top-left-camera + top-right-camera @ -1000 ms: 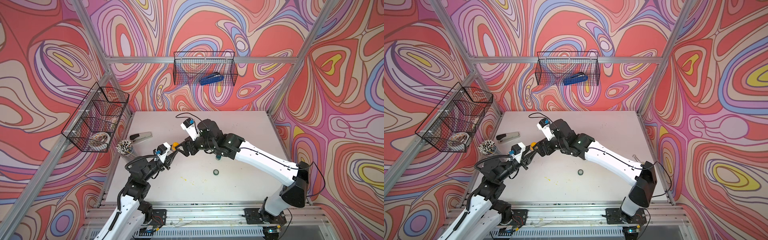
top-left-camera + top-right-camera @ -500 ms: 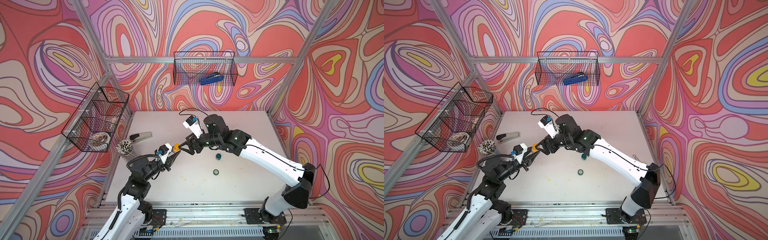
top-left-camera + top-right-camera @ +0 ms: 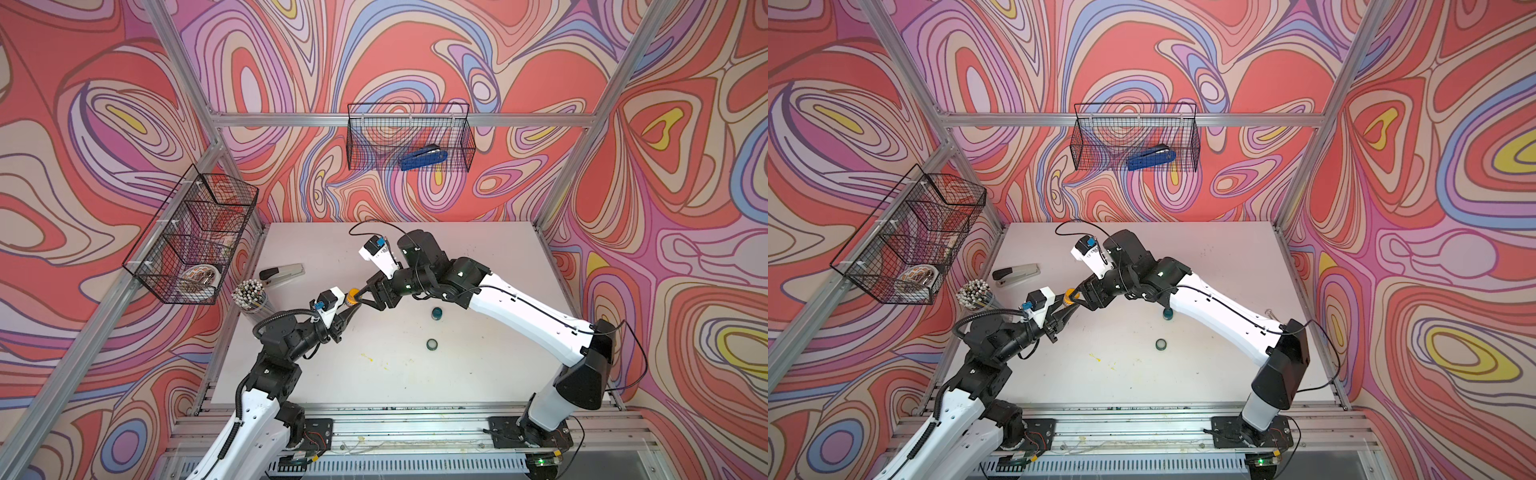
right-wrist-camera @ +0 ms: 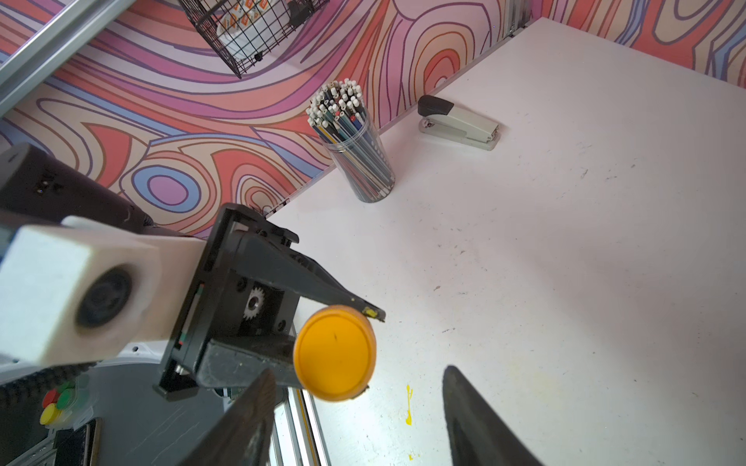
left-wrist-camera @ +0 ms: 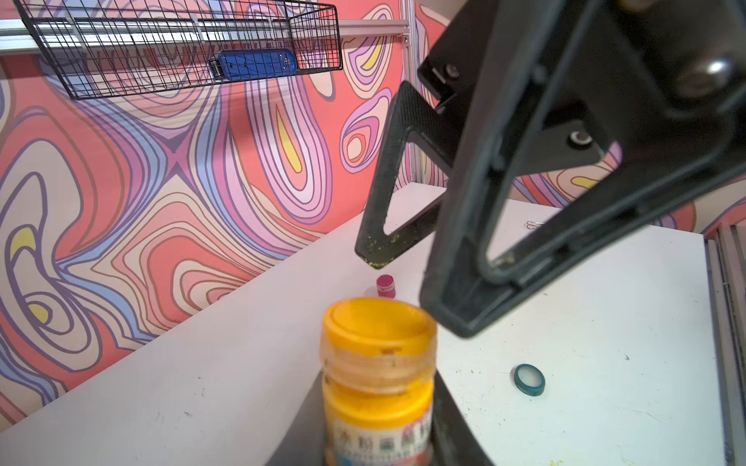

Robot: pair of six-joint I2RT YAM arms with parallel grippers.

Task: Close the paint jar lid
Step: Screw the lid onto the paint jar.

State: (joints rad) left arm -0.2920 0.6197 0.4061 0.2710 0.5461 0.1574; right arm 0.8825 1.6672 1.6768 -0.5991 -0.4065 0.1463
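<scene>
Paint jar (image 5: pixel 377 419) in closed left hand (image 3: pixel 348 308), lid (image 4: pixel 334 353) on, seems loose; right hand (image 4: pixel 357 373) part-open, empty, facing lid; tightening not yet done.

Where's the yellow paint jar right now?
In both top views the yellow paint jar sits gripped in the left hand, left of the table's middle, with the open right hand just at its lid. The pencil cup stands further left.

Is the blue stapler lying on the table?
No, the blue stapler lies inside the wire basket that hangs up high, well above the table.
</scene>
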